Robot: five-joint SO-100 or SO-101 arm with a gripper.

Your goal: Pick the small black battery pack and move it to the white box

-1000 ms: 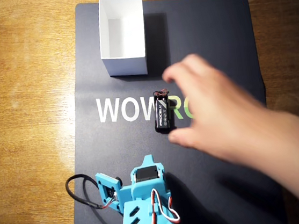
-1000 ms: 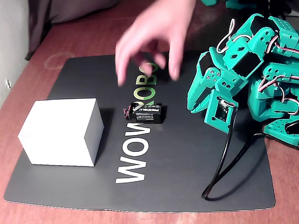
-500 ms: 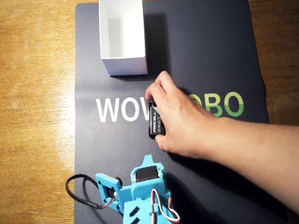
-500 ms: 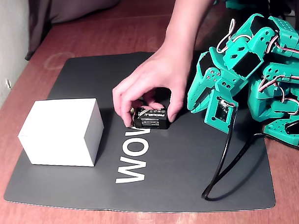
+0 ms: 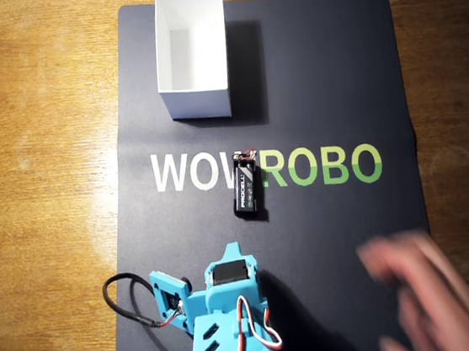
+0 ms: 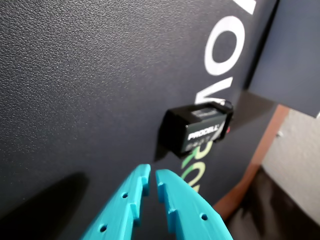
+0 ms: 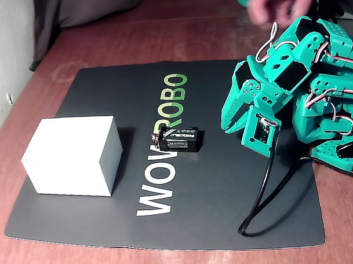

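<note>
1. The battery pack (image 5: 249,188) lies flat on the black mat (image 5: 332,63), across the lettering, with its wire end pointing toward the white box (image 5: 198,103). The two sit apart.
2. The gripper (image 6: 151,184) is nearly pinched closed and holds nothing. It's low over the mat, a bit short of the pack.
3. A blurry hand (image 5: 426,293) is at the mat's corner. If it's still around when the arm swings, that's a bump risk.
4. My guess: those jaws have to spread wide first, or they'll just shove the pack along.
5. The loose wires could snag the box's thin wall on the drop.
</note>
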